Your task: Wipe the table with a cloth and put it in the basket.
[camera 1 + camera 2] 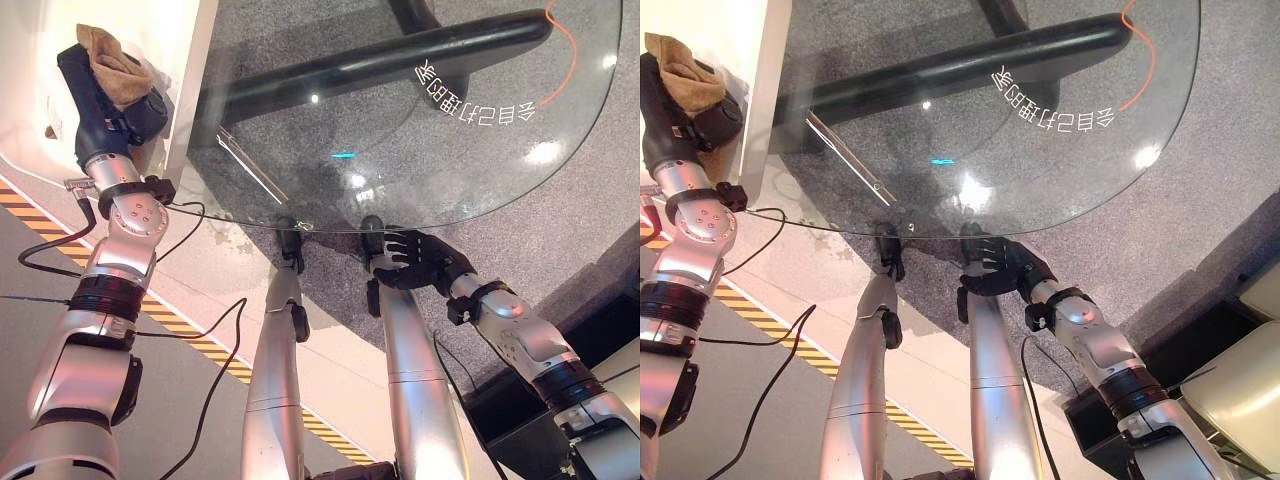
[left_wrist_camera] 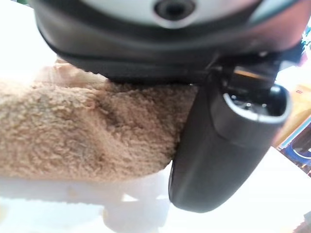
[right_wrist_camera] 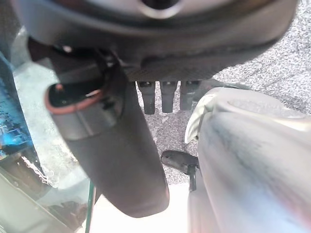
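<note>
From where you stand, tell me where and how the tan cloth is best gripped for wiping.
Grip the cloth at its bunched middle, from the side, as the left hand appears to: the fingers hold it over the white surface. It is soft and crumpled, so a wide hold probably leaves a flat fold underneath to press down. The right hand hangs by the glass table edge.

The cloth [image 1: 110,62] is tan and fuzzy. It is bunched up above the white surface [image 1: 185,60], at the far left. The left hand [image 1: 105,105] holds it, and part of it sticks out past the hand.
</note>
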Controlling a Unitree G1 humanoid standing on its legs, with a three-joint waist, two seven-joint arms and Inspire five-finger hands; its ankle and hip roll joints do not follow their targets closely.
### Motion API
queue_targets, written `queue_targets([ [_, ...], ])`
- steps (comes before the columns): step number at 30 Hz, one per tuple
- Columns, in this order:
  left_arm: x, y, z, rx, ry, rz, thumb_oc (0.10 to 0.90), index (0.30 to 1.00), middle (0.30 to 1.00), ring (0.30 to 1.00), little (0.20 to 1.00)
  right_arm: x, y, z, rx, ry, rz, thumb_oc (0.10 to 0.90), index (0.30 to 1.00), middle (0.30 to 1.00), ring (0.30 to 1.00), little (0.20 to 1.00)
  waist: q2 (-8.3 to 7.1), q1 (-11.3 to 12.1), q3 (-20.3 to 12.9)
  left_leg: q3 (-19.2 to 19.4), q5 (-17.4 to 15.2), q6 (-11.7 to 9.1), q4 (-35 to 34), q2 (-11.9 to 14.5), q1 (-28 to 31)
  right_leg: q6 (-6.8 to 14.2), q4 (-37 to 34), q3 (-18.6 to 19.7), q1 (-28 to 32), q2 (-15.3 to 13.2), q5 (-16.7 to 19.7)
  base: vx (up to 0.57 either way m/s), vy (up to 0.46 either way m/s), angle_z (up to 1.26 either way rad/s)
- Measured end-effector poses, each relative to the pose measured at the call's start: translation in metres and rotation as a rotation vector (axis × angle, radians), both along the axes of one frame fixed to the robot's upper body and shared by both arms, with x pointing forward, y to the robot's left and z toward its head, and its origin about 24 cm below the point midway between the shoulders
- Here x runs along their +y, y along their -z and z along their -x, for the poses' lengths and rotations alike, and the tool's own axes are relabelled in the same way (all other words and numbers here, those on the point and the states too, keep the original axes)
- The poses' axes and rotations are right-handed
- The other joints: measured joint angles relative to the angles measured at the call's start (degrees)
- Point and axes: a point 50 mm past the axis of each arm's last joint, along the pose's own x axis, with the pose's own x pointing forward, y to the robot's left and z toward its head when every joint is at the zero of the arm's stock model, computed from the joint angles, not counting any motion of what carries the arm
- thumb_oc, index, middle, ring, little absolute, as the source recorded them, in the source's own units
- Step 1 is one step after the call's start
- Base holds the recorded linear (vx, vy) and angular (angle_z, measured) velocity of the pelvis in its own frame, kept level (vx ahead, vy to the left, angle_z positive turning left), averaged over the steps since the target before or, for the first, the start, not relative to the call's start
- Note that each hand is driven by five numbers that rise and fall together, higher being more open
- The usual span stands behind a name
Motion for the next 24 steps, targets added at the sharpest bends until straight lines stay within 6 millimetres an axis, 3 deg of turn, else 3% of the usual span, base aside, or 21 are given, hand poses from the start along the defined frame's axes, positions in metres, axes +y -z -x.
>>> queue_targets([
  [16, 0.003, 0.003, 0.002, 0.001, -0.01, 0.008, 0.8, 0.9, 0.9, 0.9, 0.9, 0.008, 0.005, 0.001, 0.012, 0.003, -0.025, 0.8, 0.9, 0.9, 0.9, 0.9, 0.0, 0.21, 0.0, 0.22, 0.24, -0.26, -0.55, -0.01, 1.04, -0.12, 0.5, 0.84, 0.03, 0.2, 0.07, -0.02, -0.032, -0.01],
  [24, 0.008, 0.016, 0.018, -0.065, -0.016, 0.037, 0.8, 0.9, 0.9, 0.9, 0.9, 0.008, 0.021, 0.012, 0.031, 0.012, -0.037, 0.8, 0.9, 0.9, 0.9, 0.9, 0.02, 1.24, 0.0, 0.83, 1.27, -0.69, -4.53, 0.28, 7.15, -0.22, -0.79, 1.44, 4.45, 0.55, 0.12, -0.05, -0.038, -0.02],
])
